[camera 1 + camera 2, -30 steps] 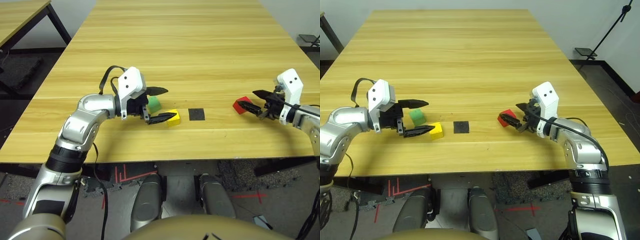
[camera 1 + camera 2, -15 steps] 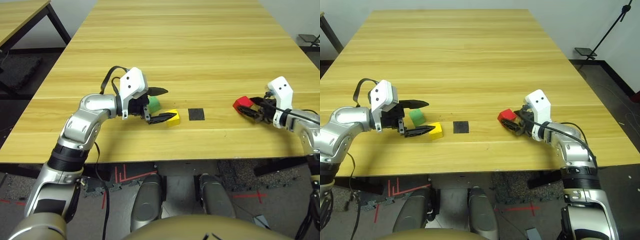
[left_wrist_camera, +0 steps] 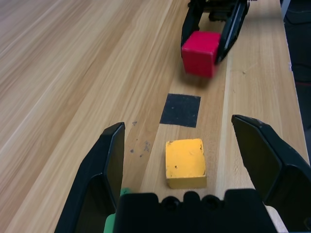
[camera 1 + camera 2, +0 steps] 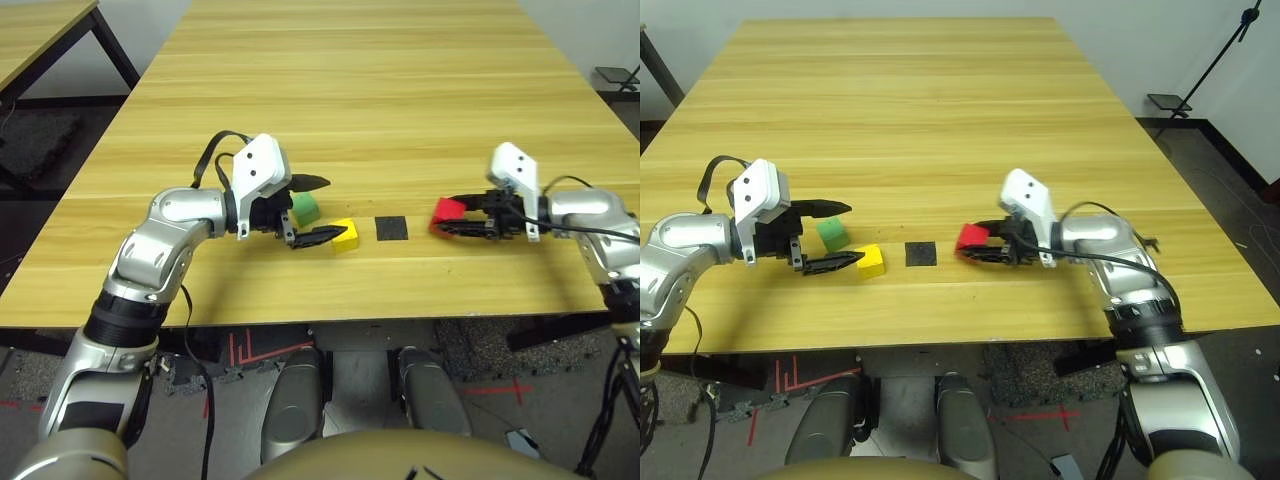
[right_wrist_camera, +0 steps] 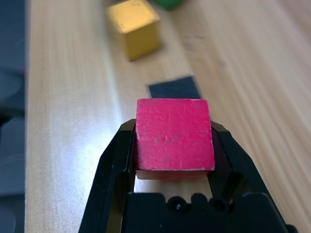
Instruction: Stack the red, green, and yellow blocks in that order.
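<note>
Red block (image 4: 443,212) sits clenched between the two black fingers of our right gripper (image 5: 173,124), right of the centre of the left eye view. In the right wrist view we see the fingers pressed to two opposite sides of it. We cannot tell for certain whether its underside touches the table (image 4: 350,120).

Our left gripper (image 4: 337,206) is released, its fingers spread wide with nothing held between them, left of the centre of the same view. Near those fingers we have the green block (image 4: 305,208) and, nearer the table's front edge and a little further to the picture's right, the yellow block (image 4: 344,236). Both rest on the wood, side by side on a slant, and the left gripper partly covers the green one.

Just beside the yellow block, toward the middle of the frame, we see the flat black square (image 4: 391,228). It lies between the yellow block and the red block. All three blocks are apart from one another, none stacked.
</note>
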Tool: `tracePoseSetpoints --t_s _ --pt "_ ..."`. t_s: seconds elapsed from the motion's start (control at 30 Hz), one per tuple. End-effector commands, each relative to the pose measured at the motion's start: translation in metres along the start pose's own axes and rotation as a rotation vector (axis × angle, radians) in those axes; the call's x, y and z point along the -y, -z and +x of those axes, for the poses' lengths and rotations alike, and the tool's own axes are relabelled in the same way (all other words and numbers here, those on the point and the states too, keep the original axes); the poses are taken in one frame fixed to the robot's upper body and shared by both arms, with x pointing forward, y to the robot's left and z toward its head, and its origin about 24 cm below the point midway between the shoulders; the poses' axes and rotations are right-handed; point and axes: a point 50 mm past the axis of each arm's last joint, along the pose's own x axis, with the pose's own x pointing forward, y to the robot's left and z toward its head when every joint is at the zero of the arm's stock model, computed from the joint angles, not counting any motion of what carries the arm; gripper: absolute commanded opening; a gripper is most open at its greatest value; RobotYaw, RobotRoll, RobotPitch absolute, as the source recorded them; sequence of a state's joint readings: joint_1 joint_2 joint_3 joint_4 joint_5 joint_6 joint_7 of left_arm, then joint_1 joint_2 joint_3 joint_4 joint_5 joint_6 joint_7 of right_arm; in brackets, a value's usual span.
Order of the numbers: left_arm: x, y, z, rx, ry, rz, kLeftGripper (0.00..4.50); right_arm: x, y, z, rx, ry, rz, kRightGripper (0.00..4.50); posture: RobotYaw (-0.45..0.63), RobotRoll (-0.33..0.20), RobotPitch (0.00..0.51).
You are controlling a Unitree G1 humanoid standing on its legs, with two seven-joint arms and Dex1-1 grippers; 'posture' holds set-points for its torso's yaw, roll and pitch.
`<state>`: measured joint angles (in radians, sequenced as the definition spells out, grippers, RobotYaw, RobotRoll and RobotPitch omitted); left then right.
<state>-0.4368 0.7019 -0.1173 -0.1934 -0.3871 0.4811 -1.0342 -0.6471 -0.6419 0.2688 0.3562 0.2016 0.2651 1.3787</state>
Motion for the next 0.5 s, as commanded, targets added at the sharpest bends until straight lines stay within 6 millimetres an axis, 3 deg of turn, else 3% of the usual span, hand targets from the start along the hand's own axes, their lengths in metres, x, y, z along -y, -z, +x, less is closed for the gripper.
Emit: tracePoseSetpoints --t_s 0.03,0.23,0.5 --pt "0.001 -0.004 0.001 -0.012 0.010 0.012 4.50 0.009 0.007 0.014 -0.034 -0.062 -0.019 2.05 0.31 -0.162 0.087" --pt "0.005 -0.010 -0.004 -0.015 -0.029 0.011 4.50 0.029 -0.001 0.039 -0.004 -0.074 -0.043 2.05 0.36 -0.159 0.082" --pt "0.014 -0.008 -0.013 -0.039 -0.071 -0.015 4.50 0.031 -0.004 0.050 0.004 -0.136 -0.073 2.05 0.42 -0.153 0.081"
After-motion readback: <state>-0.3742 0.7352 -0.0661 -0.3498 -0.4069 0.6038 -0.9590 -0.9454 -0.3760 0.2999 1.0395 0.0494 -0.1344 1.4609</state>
